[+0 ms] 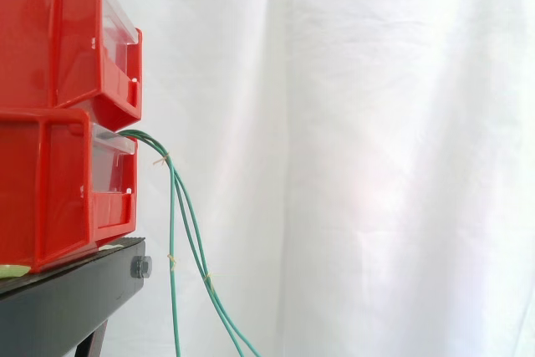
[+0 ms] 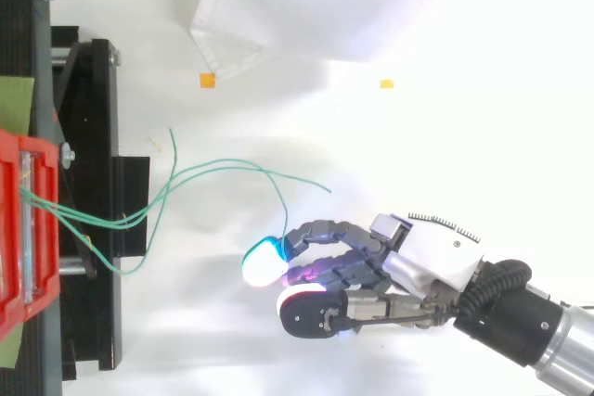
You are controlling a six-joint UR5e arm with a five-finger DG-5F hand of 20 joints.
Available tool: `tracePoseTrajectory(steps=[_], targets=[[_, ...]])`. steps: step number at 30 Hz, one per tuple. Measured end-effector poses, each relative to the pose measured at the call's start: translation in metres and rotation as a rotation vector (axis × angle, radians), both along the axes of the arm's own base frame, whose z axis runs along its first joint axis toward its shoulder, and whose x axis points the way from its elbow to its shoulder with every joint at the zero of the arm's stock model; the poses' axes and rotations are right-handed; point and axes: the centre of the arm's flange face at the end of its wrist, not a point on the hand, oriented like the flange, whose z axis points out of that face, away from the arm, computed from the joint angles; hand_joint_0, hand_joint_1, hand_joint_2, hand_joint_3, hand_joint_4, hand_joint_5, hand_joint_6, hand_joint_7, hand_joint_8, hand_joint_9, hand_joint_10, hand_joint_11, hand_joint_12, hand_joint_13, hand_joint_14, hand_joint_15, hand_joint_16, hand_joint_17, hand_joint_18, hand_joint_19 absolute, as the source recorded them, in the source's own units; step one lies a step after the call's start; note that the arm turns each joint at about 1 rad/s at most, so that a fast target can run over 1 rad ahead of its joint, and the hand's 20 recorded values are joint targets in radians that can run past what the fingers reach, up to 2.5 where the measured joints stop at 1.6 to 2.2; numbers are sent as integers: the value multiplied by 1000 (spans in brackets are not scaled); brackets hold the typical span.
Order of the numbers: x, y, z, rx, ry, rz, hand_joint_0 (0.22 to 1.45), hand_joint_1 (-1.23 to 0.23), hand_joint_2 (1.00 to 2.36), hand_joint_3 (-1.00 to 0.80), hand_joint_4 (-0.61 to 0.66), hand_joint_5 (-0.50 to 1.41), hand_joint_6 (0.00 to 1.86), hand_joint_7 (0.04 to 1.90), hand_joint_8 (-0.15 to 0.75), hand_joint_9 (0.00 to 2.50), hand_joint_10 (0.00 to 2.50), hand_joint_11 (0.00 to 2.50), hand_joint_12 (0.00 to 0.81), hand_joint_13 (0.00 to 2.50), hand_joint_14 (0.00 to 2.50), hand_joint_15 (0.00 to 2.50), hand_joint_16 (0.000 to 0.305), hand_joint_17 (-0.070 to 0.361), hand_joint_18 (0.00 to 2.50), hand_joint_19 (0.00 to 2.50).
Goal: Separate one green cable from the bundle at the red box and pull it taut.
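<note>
The bins (image 1: 50,39) are showing bright red, the cables (image 1: 174,223) green, the stand (image 1: 67,298) black, the curtain (image 1: 376,165) white. On the grey-and-black hand (image 2: 422,261), pads (image 2: 263,261) are glowing cyan, magenta and white. Two floor markers (image 2: 208,80) are showing orange.

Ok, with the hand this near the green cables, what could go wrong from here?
The thin green cables leave the lower red plastic bin bunched and cross in the top view, so the hand may drag a neighbour along. They hang slack past the black stand and could snag on its edge. The bin sits at the stand's front edge; a hard pull might shift it.
</note>
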Motion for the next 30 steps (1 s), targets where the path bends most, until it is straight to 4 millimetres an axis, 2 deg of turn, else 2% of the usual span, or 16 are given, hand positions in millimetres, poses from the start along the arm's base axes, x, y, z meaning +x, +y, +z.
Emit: tracePoseTrajectory(steps=[9,17,30], targets=[[-1,-18,-3,-186,108,72,396,-612,1000,-500,161,-239,502,673,443,677,4,116,529,668,8,220,116,260,1242,377],[-5,-38,-10,-239,186,113,397,-608,1000,-500,161,-239,502,673,443,675,4,121,530,667,7,217,116,260,1238,378],[-3,-69,-24,-100,136,88,397,-607,1000,-500,160,-239,502,673,443,674,4,121,529,663,7,220,116,261,1235,371]])
